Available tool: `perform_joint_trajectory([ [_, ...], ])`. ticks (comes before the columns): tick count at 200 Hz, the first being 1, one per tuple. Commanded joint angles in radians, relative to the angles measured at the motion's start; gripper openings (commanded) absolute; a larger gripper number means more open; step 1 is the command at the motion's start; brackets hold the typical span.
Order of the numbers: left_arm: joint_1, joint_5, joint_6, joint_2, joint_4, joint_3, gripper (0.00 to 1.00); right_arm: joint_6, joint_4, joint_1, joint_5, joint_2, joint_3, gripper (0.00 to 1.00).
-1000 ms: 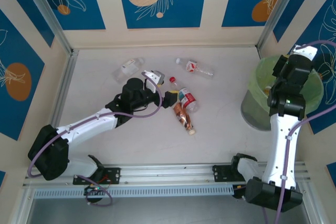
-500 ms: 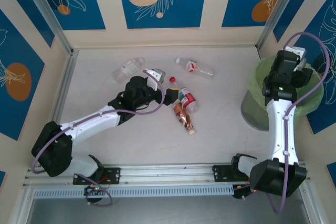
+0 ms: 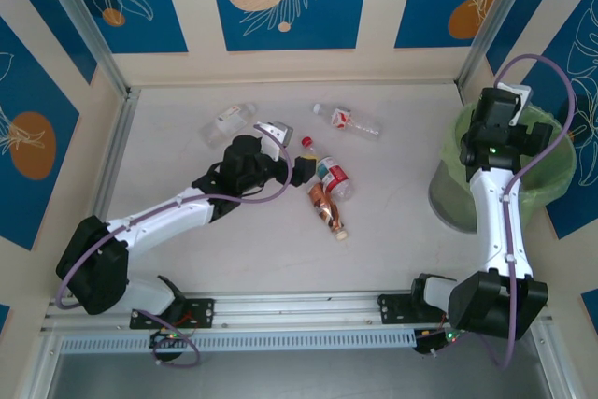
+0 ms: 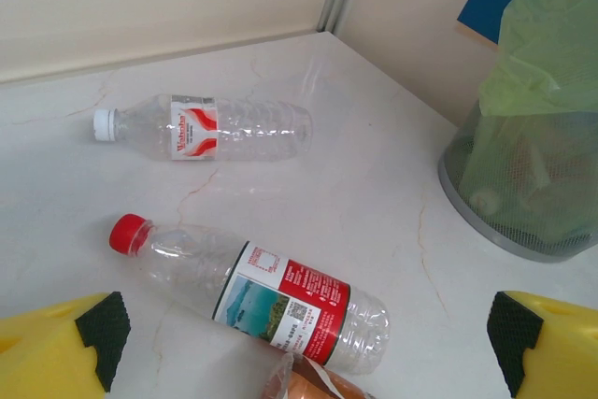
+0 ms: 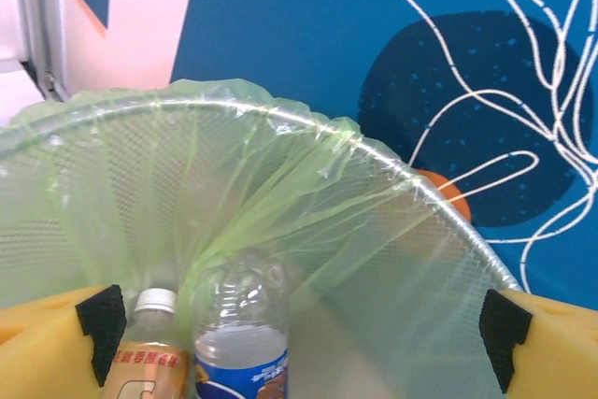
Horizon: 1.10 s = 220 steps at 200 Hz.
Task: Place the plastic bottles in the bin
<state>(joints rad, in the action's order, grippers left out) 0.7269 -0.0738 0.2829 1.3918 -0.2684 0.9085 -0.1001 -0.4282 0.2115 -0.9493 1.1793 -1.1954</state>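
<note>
In the middle of the top view the left gripper (image 3: 304, 173) has its jaws wide apart and empty, right beside a red-cap bottle (image 3: 329, 173) that lies touching a squashed brown bottle (image 3: 327, 209). Higher up lie a white-cap bottle (image 3: 348, 121) and a clear bottle (image 3: 229, 121). At the right edge the right gripper (image 5: 303, 329) hangs over the bin (image 3: 447, 201), jaws apart and empty, with two bottles (image 5: 241, 343) inside

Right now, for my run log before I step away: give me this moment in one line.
left gripper: open, at red-capped bottle | right gripper: open, above bin | in bin: two bottles visible | on table: four bottles
</note>
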Motion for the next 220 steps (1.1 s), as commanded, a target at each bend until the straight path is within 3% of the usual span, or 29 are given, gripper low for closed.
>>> perform_joint_trajectory([
  [1,-0.008,0.034,0.01,-0.008,0.008,0.017,1.0,0.056,-0.024,-0.021,0.025,-0.041,-0.02,1.0],
  [66,-0.015,0.159,0.043,-0.039,0.043,-0.021,1.0,0.221,-0.112,-0.071,0.222,-0.172,-0.024,0.99],
  [126,-0.039,0.304,0.111,-0.037,0.09,-0.033,1.0,0.316,-0.125,-0.097,0.611,-0.304,0.005,0.99],
  [164,-0.056,0.389,0.192,-0.034,0.113,-0.051,1.0,0.373,-0.114,-0.146,0.79,-0.345,0.016,1.0],
  [220,-0.08,0.268,0.196,-0.068,0.283,0.005,1.0,0.37,-0.157,-0.246,0.933,-0.32,-0.007,1.0],
])
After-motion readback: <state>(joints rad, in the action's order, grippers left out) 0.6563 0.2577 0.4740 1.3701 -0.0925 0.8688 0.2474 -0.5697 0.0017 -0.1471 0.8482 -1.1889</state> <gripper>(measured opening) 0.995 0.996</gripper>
